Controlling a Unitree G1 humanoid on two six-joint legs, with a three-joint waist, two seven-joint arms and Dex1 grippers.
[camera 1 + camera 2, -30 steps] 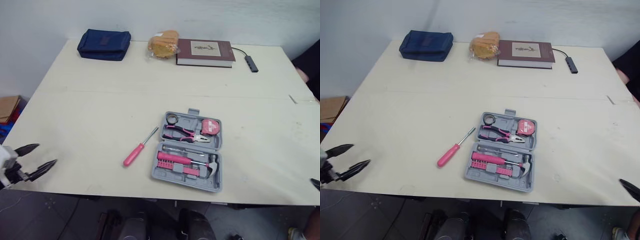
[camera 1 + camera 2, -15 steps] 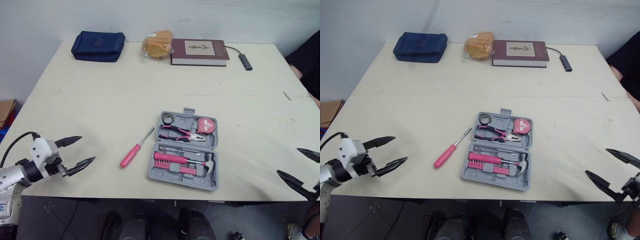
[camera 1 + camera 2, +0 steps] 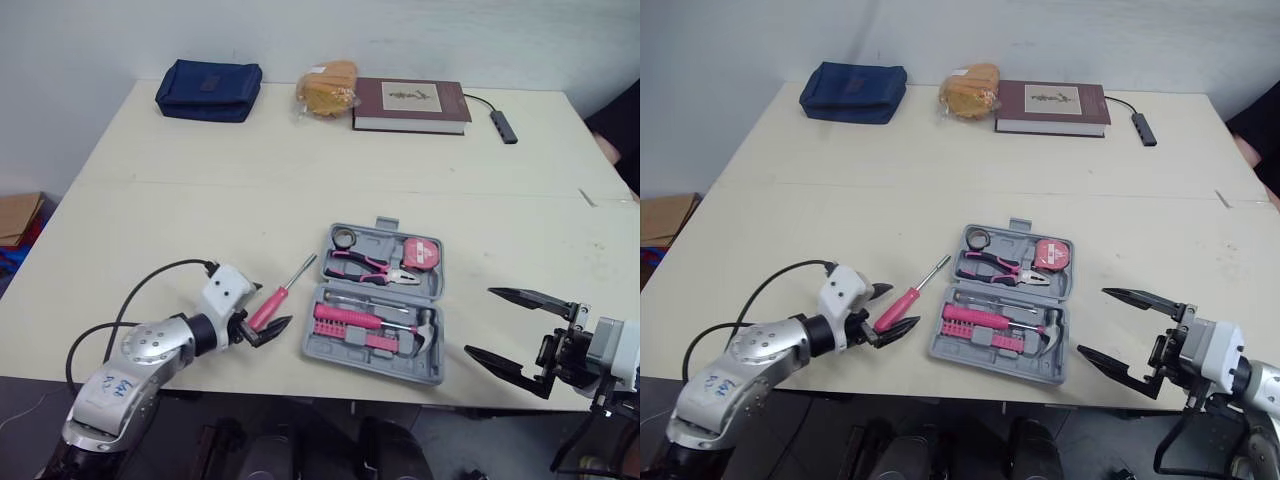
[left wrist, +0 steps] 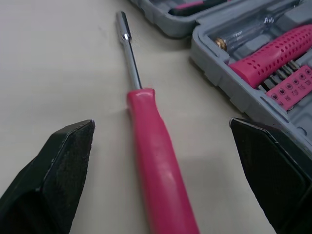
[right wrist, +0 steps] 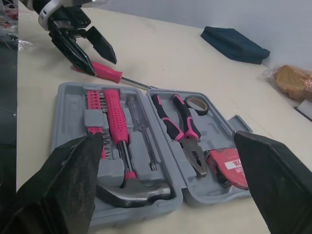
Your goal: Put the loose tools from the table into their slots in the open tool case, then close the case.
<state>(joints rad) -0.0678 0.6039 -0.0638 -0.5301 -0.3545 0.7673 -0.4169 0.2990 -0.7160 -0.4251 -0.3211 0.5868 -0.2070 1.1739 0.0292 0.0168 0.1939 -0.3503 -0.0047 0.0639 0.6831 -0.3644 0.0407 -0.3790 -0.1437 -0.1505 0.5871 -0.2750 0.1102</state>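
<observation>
The pink-handled screwdriver (image 3: 265, 308) lies loose on the table just left of the open grey tool case (image 3: 360, 356). My left gripper (image 3: 270, 310) is open, one finger on each side of the pink handle (image 4: 156, 161), without touching it. The case holds a hammer, pliers (image 5: 180, 122), a tape measure (image 3: 421, 252), a bit holder and a thin screwdriver. My right gripper (image 3: 480, 322) is open, low over the table right of the case, and points at it.
Along the far edge lie a blue pouch (image 3: 208, 88), a wrapped bun (image 3: 328, 88), a maroon book (image 3: 410, 104) and a small cabled hub (image 3: 503, 125). A person's dark sleeve (image 3: 622, 120) shows at the right edge. Bare table surrounds the case.
My left gripper has come in from the table's left front edge to straddle the screwdriver handle. My right gripper has moved in towards the case from the right. The camera has shifted slightly.
</observation>
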